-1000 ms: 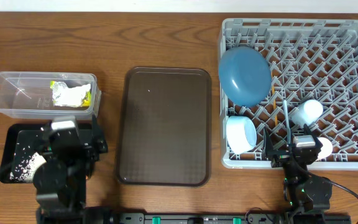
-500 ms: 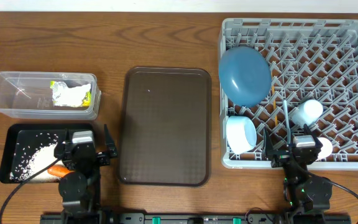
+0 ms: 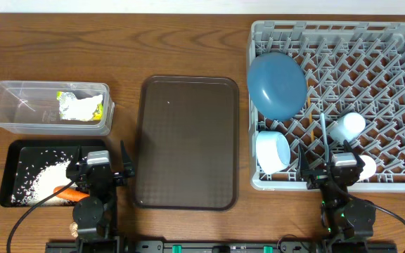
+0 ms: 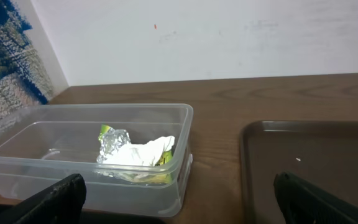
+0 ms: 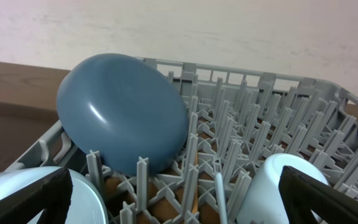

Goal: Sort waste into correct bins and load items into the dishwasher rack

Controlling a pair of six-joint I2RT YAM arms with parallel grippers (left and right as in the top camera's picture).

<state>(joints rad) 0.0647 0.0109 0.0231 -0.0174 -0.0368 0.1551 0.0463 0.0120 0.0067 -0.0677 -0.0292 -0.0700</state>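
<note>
- Overhead: your left gripper (image 3: 98, 161) is at the near edge of the desk (image 3: 188, 42), over the right end of the black tray (image 3: 9, 169). Its fingers are spread wide and nothing is between them.
- In this tray lie the rice (image 3: 41, 179) and the carrot (image 3: 67, 191). The carrot is at the near edge, partly under the arm.
- The tub (image 3: 13, 105) behind the black tray holds the wrapper (image 3: 67, 103) and the napkin (image 3: 86, 109) at its right end.
- The brown tray (image 3: 188, 140) lies in the middle of the desk.
- Your right gripper (image 3: 331, 165) is at the near edge of the rack (image 3: 336, 27), fingers spread, holding nothing.
- In the rack, the plate (image 3: 278, 85) leans at the left side and the bowl (image 3: 272, 151) is in the near left corner. The spoon (image 3: 323, 133) and a cup (image 3: 348, 126) are to the right of the bowl.
- Left wrist: you see the fingers (image 4: 58, 194) far apart. The wrapper and napkin touch each other in the tub.
- Right wrist: the jaws are wide open. The plate stands tilted between the pegs, and the cup is at the lower right.
</note>
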